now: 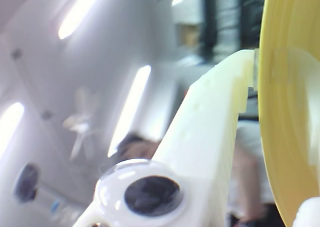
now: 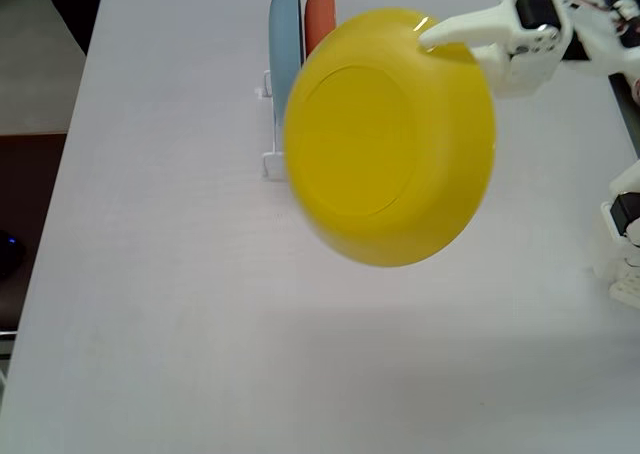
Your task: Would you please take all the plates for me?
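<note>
A yellow plate (image 2: 390,139) hangs high above the table, close to the fixed camera, held by its rim at the upper right. My white gripper (image 2: 430,36) is shut on that rim. The wrist view shows the yellow plate (image 1: 290,112) along the right edge, with a white finger (image 1: 215,132) pressed against it. A light blue plate (image 2: 285,49) and an orange-red plate (image 2: 319,14) stand upright in the white wire rack (image 2: 270,159) at the back of the table, partly hidden behind the yellow one.
The arm's white body (image 2: 570,34) and base (image 2: 625,234) occupy the right edge of the grey table (image 2: 150,304). The wrist camera points up at a ceiling with strip lights (image 1: 130,107) and a blurred person below.
</note>
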Robot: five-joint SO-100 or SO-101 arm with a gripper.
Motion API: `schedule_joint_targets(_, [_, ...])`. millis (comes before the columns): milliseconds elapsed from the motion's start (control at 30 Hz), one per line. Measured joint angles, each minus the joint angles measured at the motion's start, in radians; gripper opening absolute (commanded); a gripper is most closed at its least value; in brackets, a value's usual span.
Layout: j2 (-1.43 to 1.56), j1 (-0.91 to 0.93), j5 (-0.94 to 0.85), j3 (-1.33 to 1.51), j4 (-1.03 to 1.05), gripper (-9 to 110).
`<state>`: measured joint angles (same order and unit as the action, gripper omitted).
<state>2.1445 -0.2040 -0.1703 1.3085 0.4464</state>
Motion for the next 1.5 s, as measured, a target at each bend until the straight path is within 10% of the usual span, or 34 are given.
schedule_joint_targets(633, [-0.353,0.026,0.044,0.023,-0.532,0])
schedule_joint_targets(1500, [-0.425,0.087,0.066,0.021,-0.580,0])
